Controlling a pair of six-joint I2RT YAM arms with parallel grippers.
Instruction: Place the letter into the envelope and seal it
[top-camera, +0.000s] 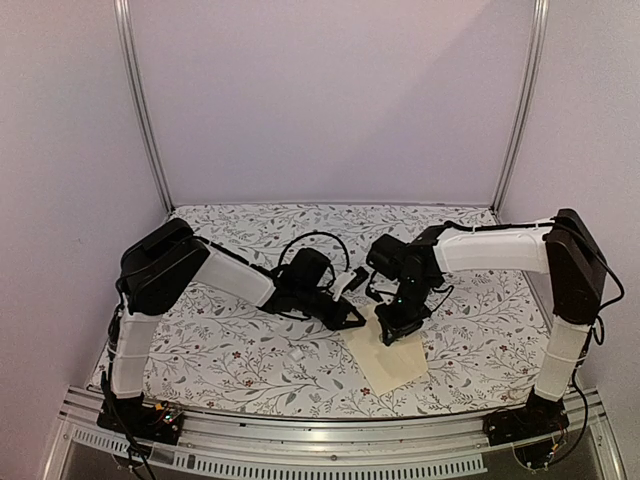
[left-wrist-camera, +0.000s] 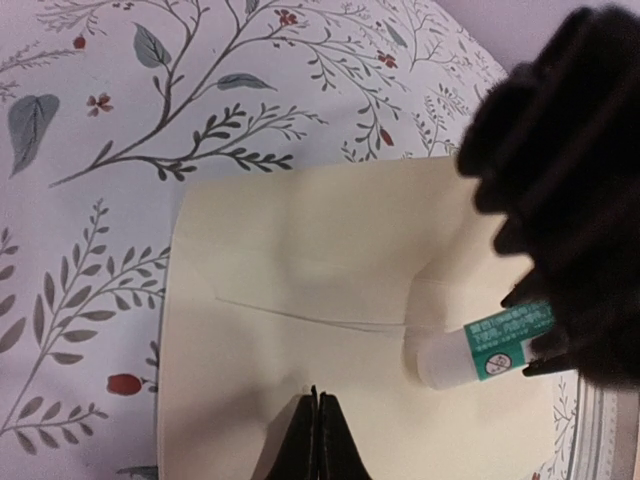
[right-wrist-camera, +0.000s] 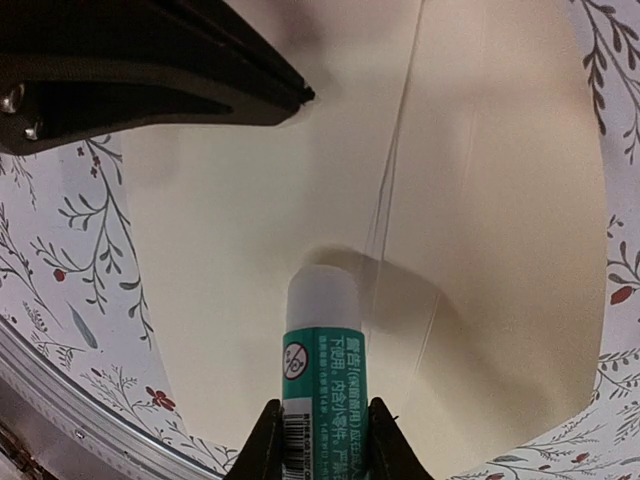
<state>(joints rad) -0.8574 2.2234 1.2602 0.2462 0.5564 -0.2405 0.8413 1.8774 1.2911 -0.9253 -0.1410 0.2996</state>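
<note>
The cream envelope (top-camera: 392, 362) lies flat on the floral tablecloth at front centre, and also shows in the left wrist view (left-wrist-camera: 330, 250) and the right wrist view (right-wrist-camera: 230, 220). My left gripper (top-camera: 356, 321) is shut with nothing in it, and its tips (left-wrist-camera: 318, 402) rest on the envelope's face. My right gripper (top-camera: 390, 334) is shut on a green-labelled glue stick (right-wrist-camera: 322, 345), whose white tip touches the envelope beside a flap seam. The stick also shows in the left wrist view (left-wrist-camera: 490, 345). The letter is not in view.
A small white object (top-camera: 296, 354) lies on the cloth left of the envelope. The table's metal front rail (top-camera: 330, 425) runs just below the envelope. Upright frame posts (top-camera: 145, 110) stand at the back corners.
</note>
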